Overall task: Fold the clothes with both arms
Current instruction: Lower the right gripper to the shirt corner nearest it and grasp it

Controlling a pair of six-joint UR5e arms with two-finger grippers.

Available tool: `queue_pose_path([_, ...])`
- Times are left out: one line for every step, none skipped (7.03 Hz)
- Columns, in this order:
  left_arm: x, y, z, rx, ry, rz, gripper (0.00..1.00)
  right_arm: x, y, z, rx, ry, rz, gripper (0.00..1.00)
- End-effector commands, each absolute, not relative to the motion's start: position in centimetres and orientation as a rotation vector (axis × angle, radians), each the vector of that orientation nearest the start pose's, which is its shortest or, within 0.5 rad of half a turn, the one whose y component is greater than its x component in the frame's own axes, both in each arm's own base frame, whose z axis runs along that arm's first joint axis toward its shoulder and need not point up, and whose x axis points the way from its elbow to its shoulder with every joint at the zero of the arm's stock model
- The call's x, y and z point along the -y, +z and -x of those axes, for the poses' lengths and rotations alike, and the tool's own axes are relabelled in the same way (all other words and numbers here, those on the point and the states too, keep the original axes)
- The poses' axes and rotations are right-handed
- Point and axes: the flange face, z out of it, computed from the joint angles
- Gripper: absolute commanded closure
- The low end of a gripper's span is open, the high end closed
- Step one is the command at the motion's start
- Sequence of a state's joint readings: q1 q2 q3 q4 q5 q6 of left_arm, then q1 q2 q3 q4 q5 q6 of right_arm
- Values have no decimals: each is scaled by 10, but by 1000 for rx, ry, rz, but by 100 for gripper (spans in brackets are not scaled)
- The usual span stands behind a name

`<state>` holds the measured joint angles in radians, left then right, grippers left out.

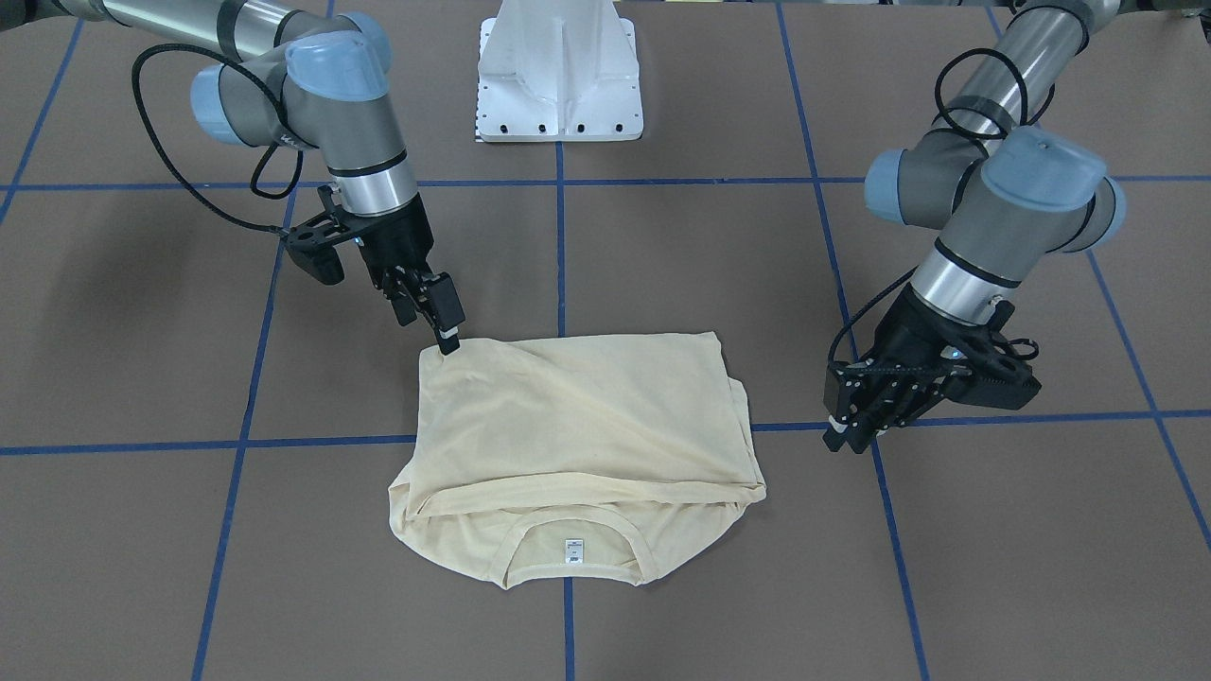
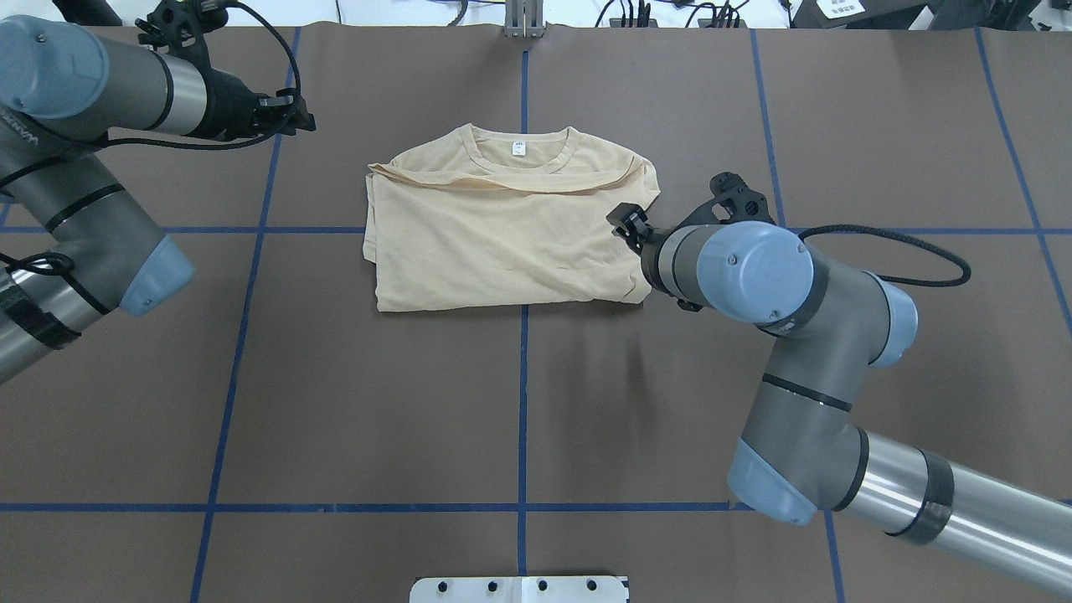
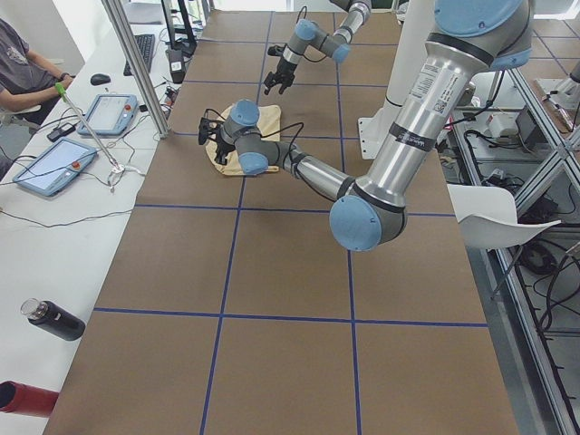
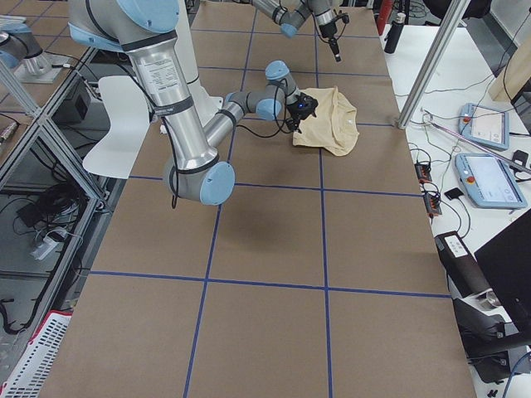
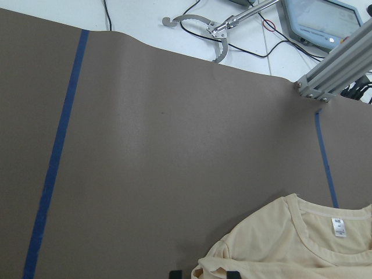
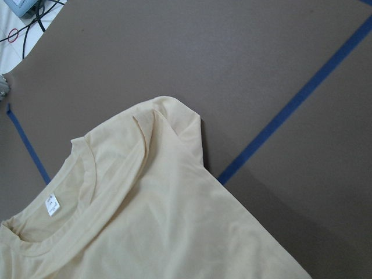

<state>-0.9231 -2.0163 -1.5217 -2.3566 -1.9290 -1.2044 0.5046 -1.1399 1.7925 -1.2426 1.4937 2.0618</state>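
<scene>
The pale cream-yellow T-shirt (image 1: 577, 416) lies folded flat on the brown table, print hidden, its collar and white neck label (image 1: 572, 551) on the far side from the robot. It also shows in the overhead view (image 2: 502, 243). My right gripper (image 1: 447, 339) hovers at the shirt's near right corner; its jaws are wide open and hold no cloth. It shows in the overhead view (image 2: 626, 220) too. My left gripper (image 1: 845, 433) is partly open and empty, off to the shirt's left, clear of the cloth (image 2: 297, 117). Its fingertips (image 5: 174, 273) show apart beside the shirt's shoulder (image 5: 302, 244).
The white pedestal base (image 1: 558, 76) stands at the robot's edge of the table. Blue tape lines (image 2: 523, 377) cross the brown surface. Beyond the far edge are an aluminium post (image 3: 136, 63), tablets (image 3: 109, 113), cables and a seated operator (image 3: 23, 68).
</scene>
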Motion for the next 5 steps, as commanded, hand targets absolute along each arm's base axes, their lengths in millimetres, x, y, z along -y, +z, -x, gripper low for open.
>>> queue_pose_path([576,330,-311,-1145,-275,-476,61,410,304,494,991,972,-66,3])
queue_pose_path([572,331,-308,-1145,-274,-476,61,416,321,504,951,972,-72,4])
queue_pose_path([572,332,-308,-1145,-275,-478,61,419,325,508,940,978,-85,4])
queue_pose_path([573,331,-306,-1137,-285,-493,61,424,330,509,932,987,-101,5])
queue_pose_path([573,332,-306,-1135,-287,-495,61,429,337,515,969,988,-103,7])
